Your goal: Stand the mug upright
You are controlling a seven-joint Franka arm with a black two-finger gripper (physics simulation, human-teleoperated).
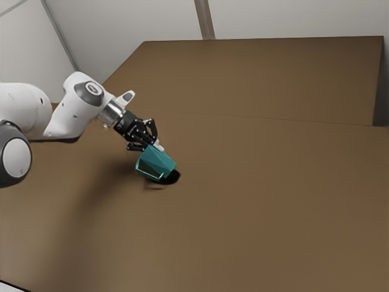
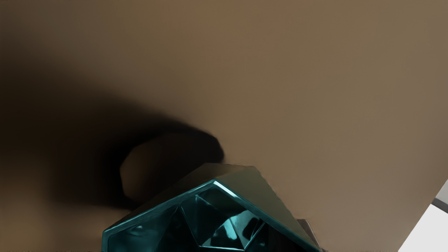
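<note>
Fingers (image 1: 159, 146): right by the mug; they are closed, gripping it.
Mug (image 1: 157, 160): teal, tilted rather than upright, below me in the exterior view.
Mouth (image 2: 214, 181): faces me; I look down into the hollow.
Handle (image 1: 148, 174): on the mug's near, left side in the exterior view.
Tabletop (image 1: 273, 188): beneath; contact with the mug I cannot settle.
Slip risk: should my hold be weak or off-centre, its weight could swing it round onto its side.
Landing risk: at this lean, one edge of the base or the handle could touch first and tip it.
Release risk: letting go while it leans could make it topple.
</note>
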